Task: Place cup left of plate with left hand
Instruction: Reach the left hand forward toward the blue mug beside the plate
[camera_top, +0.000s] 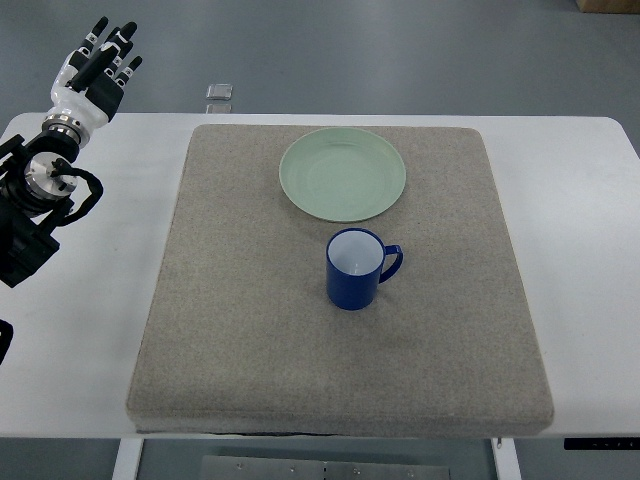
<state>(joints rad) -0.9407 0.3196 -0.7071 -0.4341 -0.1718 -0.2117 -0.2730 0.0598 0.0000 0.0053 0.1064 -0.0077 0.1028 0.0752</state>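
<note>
Well to the right of the left hand (98, 62), whose fingers hang relaxed and empty over the table's far-left corner, the blue cup (353, 269) stands upright just below the green plate (342, 173), on a grey mat (230, 300) covering the white table (580, 260).

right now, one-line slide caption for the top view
Blue ceramic cup stands upright below pale green round plate on grey felt mat; left robot hand open, far left.
</note>
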